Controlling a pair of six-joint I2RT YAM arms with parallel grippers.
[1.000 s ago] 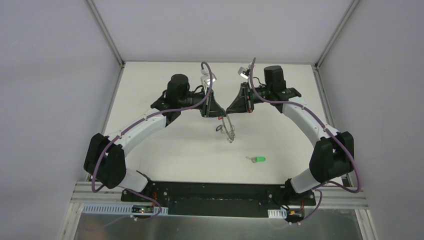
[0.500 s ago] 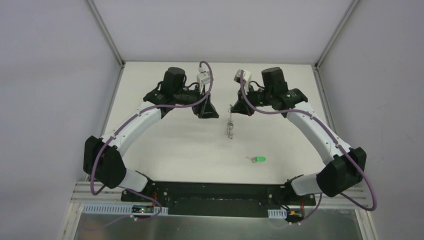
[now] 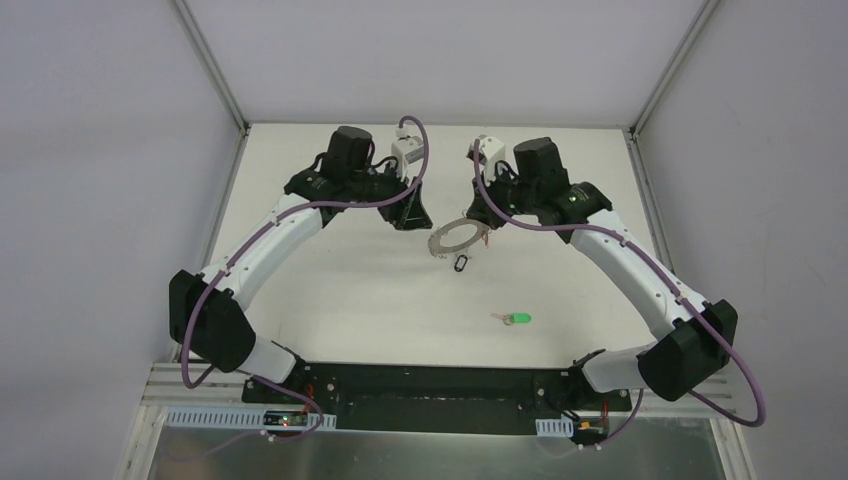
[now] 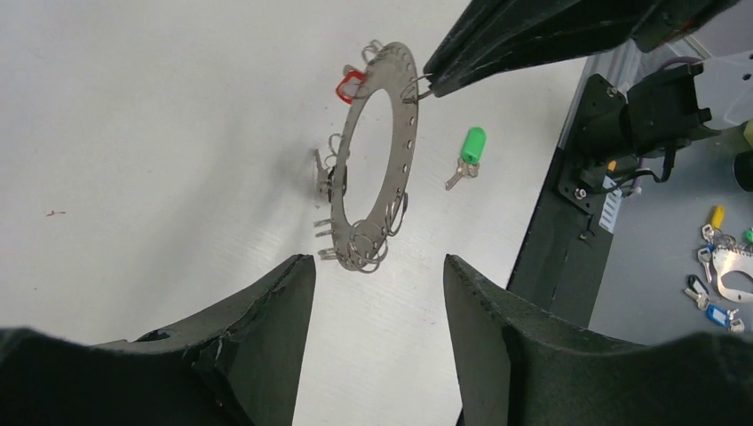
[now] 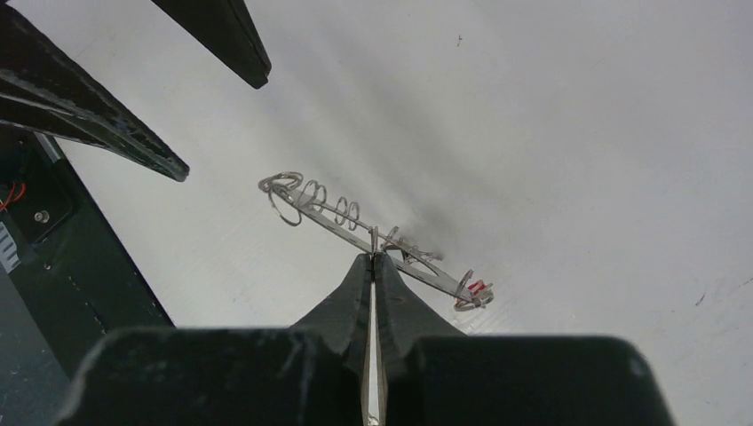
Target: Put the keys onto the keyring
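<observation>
- The right claw [image 5: 374,257] is clenched on a small wire loop at the rim of the keyring [image 4: 406,124]. It holds the ring tilted above the tabletop [image 3: 330,290], likely so the wire loops are reachable.
- The left claw [image 4: 377,266] is released and empty, facing the ring.
- A red key [image 4: 349,85] hangs on the ring.
- The green key [image 3: 517,319] lies on the tabletop, well apart, not yet threaded.

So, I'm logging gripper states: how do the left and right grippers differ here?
The left gripper is open and empty; the right gripper is shut on a small wire loop at the rim of the keyring. The left gripper hangs apart from the keyring; the right gripper touches it, holding it by that loop. Both have black fingers and face the keyring.
</observation>
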